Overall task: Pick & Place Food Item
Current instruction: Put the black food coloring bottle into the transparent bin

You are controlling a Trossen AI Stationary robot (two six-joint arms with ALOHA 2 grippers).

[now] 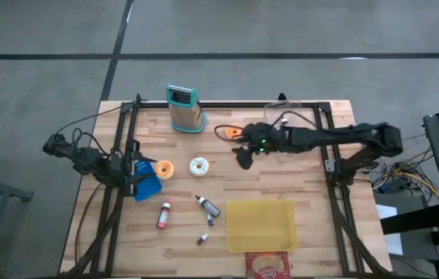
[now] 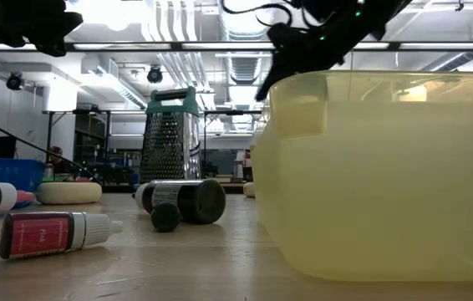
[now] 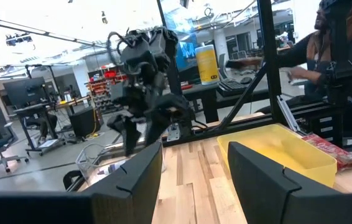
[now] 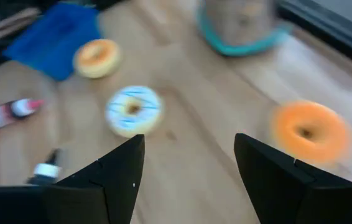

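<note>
High view: right gripper (image 1: 244, 157) sits over the middle of the table, above the board, arm reaching in from the right edge. Its fingers (image 4: 111, 180) stand partly apart with nothing between them. Left gripper (image 1: 133, 172) waits at the left edge beside the blue basket (image 1: 146, 184); its fingers are partly apart and empty.

Food items on the table: white-iced donut (image 1: 198, 165) just left of the right gripper, well apart from the orange-iced donut (image 1: 164, 170) that lies touching the blue basket; a third, orange donut (image 1: 233, 132) lies toward the back, near the grater (image 1: 184, 109). Yellow bin (image 1: 261, 225) is at the front, right of centre, and looks empty.

Right wrist view: the white-iced donut shows ahead of the fingers, offset toward one of them rather than centred in the gap.

Risks, as judged:
- Task does not say which donut; two lie within easy reach of this gripper, so a wrong pick is possible.
- Descending off-centre could land a fingertip on the donut's top and push it away or squash it instead of straddling it.
- A ring shape offers a soft, rounded edge; a shallow pinch could let it slip on the lift.
- Small bottles (image 1: 208, 207) lie between donut and bin; a low carry could knock them.
</note>
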